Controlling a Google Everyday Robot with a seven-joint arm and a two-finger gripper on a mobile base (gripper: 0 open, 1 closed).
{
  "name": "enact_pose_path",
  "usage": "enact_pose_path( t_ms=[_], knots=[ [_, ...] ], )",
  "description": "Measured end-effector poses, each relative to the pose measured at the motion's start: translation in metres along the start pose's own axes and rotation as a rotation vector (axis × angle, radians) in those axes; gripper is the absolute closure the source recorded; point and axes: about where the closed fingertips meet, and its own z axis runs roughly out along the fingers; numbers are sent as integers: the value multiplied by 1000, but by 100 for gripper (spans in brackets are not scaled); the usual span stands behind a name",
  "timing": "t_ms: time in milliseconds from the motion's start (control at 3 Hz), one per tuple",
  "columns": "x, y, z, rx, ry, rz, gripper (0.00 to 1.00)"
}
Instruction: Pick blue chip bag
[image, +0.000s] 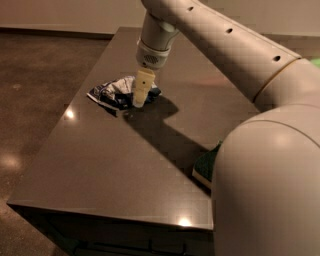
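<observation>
The blue chip bag (112, 93) lies crumpled on the grey table (110, 155), at its left side, dark blue with white and silver patches. My gripper (141, 95) hangs from the arm straight down over the bag's right part, its cream fingers low at the bag. The fingers cover the bag just right of its middle.
A green sponge (206, 168) lies near the table's right front, mostly hidden behind my arm's large white body (270, 190). The table's left edge is close to the bag. Brown floor (35, 90) lies to the left.
</observation>
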Motion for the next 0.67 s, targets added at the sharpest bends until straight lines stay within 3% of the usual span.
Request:
enact_pose_path(
  t_ms=[333, 667],
  knots=[
    [-7, -2, 10, -22, 19, -25, 13],
    [-8, -4, 14, -51, 32, -39, 36]
  ],
)
